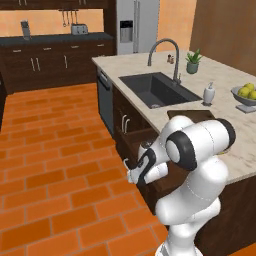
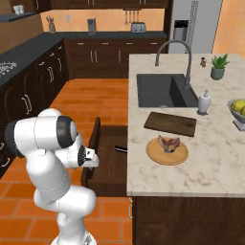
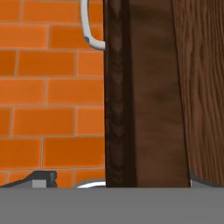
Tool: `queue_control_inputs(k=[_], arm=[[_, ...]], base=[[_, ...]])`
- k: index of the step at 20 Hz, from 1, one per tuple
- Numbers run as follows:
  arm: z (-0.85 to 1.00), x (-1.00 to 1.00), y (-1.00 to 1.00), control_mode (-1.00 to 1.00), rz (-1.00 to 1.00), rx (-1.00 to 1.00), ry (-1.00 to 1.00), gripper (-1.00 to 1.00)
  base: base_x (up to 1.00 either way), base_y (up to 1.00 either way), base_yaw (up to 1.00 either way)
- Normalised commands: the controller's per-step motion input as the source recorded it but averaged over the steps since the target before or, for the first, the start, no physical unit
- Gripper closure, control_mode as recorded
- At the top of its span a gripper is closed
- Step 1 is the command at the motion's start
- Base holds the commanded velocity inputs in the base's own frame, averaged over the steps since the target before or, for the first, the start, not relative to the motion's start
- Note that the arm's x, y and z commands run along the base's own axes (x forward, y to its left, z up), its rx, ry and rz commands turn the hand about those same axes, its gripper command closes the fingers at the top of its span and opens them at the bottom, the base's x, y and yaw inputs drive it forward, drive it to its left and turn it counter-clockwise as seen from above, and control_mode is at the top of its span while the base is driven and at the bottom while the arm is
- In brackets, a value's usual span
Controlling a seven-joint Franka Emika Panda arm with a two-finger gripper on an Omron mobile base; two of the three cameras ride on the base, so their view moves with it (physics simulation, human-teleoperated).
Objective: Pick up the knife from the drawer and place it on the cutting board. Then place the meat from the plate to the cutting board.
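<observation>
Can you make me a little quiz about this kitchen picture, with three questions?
1. True or false: the meat lies on the cutting board.
2. Where is the knife? A) in the sink B) in the open drawer C) on the floor
3. Fill in: the bowl holds yellow ____.

Key: 1 false, it lies on the plate; 2 B; 3 lemons.

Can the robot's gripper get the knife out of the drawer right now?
Probably yes. The drawer is pulled out, the knife lies uncovered inside, and the open gripper sits right at its front edge.
</observation>
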Motion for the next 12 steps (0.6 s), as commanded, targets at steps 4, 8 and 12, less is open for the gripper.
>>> queue_control_inputs(k=[4, 8, 12], arm=[[0.00, 0.00, 1.00, -1.00, 0.00, 0.01, 0.01, -1.00], [0.00, 0.00, 1.00, -1.00, 0.00, 0.00, 0.00, -1.00], [0.00, -0.03, 1.00, -1.00, 0.00, 0.00, 0.00, -1.00]], base=[[0.00, 0.00, 0.00], [0.00, 0.00, 0.00], [0.00, 0.00, 0.00]])
